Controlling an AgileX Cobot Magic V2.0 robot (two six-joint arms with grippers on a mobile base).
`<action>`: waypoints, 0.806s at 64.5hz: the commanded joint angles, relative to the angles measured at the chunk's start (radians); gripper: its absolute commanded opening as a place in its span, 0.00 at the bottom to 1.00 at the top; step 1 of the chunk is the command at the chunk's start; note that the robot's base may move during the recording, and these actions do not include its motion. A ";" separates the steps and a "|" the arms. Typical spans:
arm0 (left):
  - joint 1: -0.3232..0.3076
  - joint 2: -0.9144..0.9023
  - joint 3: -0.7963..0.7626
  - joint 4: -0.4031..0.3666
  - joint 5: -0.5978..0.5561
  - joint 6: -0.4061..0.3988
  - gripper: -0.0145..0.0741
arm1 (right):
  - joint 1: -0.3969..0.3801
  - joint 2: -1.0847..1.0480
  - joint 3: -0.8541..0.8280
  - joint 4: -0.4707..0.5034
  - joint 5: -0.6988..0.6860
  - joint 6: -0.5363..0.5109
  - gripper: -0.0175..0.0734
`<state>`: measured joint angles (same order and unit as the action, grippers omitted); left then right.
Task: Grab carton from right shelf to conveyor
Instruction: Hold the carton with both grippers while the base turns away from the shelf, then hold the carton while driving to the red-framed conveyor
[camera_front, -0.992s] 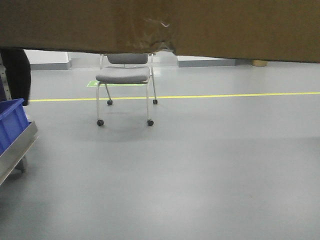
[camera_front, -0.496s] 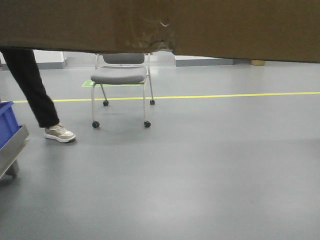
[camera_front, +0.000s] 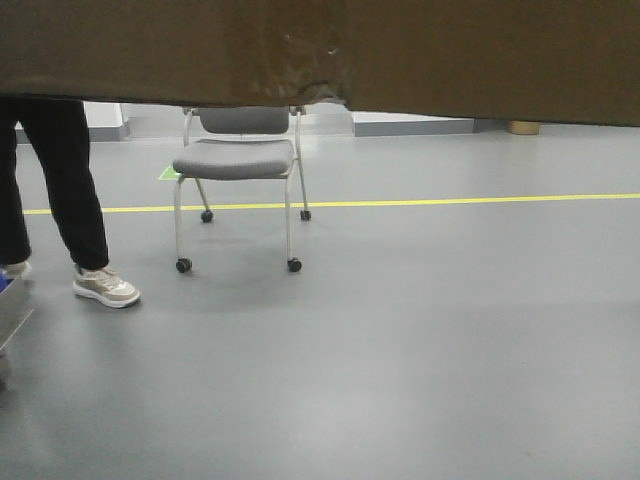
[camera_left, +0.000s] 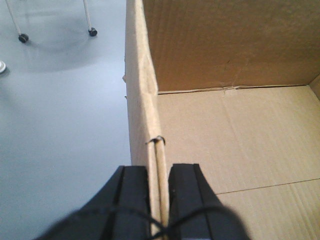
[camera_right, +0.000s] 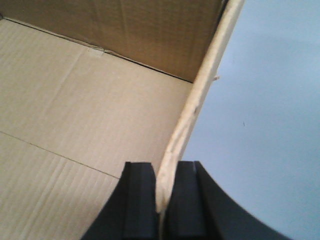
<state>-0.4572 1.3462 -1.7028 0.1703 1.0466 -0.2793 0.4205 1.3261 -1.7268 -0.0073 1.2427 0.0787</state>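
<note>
— Where is the carton?

— The carton (camera_front: 450, 50) is up off the ground, carried between my two arms. In the front view its brown face fills the whole top band, with crumpled clear tape and a torn lower edge near the middle. Both wrist views look down into it: bare corrugated bottom, nothing inside.

— What lies below it?

— A grey floor (camera_front: 420, 330), wide and smooth, with a thin yellow line (camera_front: 450, 202) running across it.

— Anything standing there?

— A grey padded chair (camera_front: 235, 157) on small castors stands left of centre, just on the near side of that line. Left of the chair are a person's legs (camera_front: 70, 180) in dark trousers; the carton hides everything above. One pale shoe (camera_front: 105, 288) is flat on the floor.

— And your pincers?

— My left gripper (camera_left: 159, 172) is closed narrow on the carton's left wall, one black finger outside and one inside, the cardboard pinched between them. My right gripper (camera_right: 162, 170) grips the right wall the same way, the rim bowing slightly above the pads.
</note>
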 joint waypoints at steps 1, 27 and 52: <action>-0.007 -0.015 -0.005 -0.027 -0.072 0.009 0.15 | 0.001 -0.010 -0.001 0.027 -0.024 -0.025 0.12; -0.007 -0.015 -0.005 -0.018 -0.072 0.009 0.15 | 0.001 -0.010 -0.001 0.027 -0.026 -0.025 0.12; -0.007 -0.015 -0.005 -0.012 -0.072 0.009 0.15 | 0.001 -0.010 -0.001 0.027 -0.137 -0.025 0.12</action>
<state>-0.4572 1.3462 -1.7028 0.1802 1.0401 -0.2793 0.4205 1.3279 -1.7268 0.0000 1.1923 0.0787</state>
